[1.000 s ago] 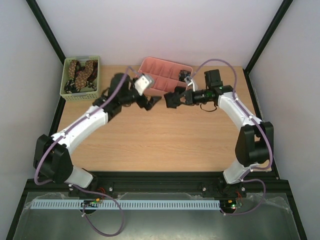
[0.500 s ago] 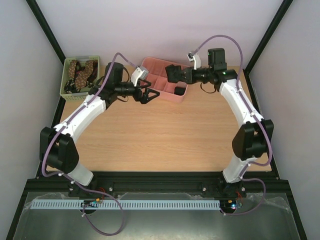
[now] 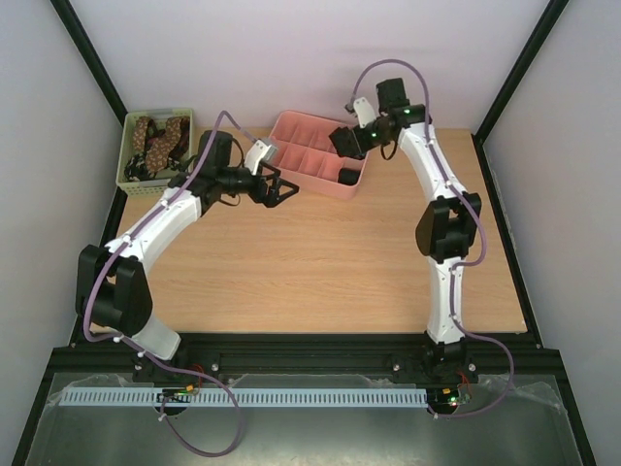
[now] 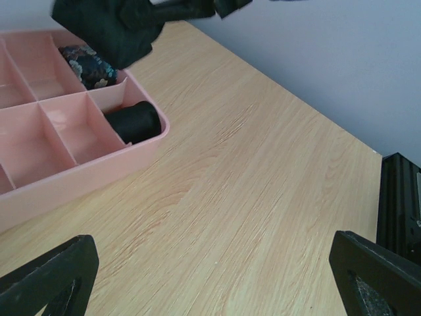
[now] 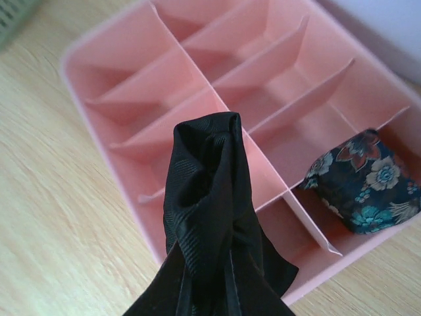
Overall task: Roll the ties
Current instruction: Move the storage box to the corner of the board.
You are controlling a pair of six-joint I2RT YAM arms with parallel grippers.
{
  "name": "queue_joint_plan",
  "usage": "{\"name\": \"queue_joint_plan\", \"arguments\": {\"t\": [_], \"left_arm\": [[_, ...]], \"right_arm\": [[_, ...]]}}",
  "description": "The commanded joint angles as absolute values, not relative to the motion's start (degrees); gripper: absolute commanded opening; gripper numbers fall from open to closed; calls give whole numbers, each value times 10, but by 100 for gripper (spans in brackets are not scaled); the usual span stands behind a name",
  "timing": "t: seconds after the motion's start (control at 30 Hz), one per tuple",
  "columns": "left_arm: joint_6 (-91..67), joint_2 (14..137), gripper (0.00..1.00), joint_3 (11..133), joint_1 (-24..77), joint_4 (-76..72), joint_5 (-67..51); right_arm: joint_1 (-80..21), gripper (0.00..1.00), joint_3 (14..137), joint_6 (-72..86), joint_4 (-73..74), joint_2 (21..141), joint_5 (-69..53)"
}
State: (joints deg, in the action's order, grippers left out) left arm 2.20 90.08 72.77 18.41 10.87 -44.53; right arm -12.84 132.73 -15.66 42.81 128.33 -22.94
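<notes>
I look down on a wood table [image 3: 320,272]. At its far side sits a long pink tray [image 3: 303,146]. Its long side runs left to right, a bit slanted, and it has rows of small boxes [image 4: 66,128] inside. To the left of it stands a green basket [image 3: 155,184] full of spotted ties [image 3: 155,141] that are not rolled yet. My right gripper [image 3: 342,146] hangs over the far right part of the tray. A black tie [image 5: 210,197] sticks out of it, bunched up tight. The tie hides the fingers, so I think the gripper is clamped on it, but I cannot see the fingers themselves. The tie's long way points out from the hand and down at the tray, so the tray lies just ahead of the hand and below it. My left gripper [image 3: 281,189] is spread wide with nothing in it, over bare table just on the near side of the tray. The right gripper is the one nearer to the boxes. Two boxes at the right end are taken. A black roll [image 4: 135,122] lies in the near one and a flower roll [image 5: 362,181] in the far one. The boxes to the left of them look free. So I think my next move is to bring the black tie a bit left and lower it into a free box, taking care it does not spring loose.
</notes>
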Motion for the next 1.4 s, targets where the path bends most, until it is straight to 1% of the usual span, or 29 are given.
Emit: {"name": "queue_joint_plan", "arguments": {"t": [0.0, 0.17, 0.5, 0.63, 0.97, 1.37], "left_arm": [[30, 879, 99, 711, 166, 118, -440], [23, 873, 99, 696, 153, 110, -442], [17, 863, 99, 676, 137, 102, -444], [14, 866, 99, 677, 131, 98, -444], [5, 875, 99, 678, 119, 94, -447], [-1, 875, 99, 672, 117, 85, -451]], "right_arm": [[-167, 1, 1350, -218, 467, 1310, -131], [-191, 1, 1350, -248, 442, 1336, -82], [-216, 1, 1345, -365, 438, 1373, 3], [-217, 1, 1337, -406, 437, 1386, 12], [-217, 1, 1338, -474, 431, 1422, -17], [-217, 1, 1325, -514, 523, 1456, 7]]}}
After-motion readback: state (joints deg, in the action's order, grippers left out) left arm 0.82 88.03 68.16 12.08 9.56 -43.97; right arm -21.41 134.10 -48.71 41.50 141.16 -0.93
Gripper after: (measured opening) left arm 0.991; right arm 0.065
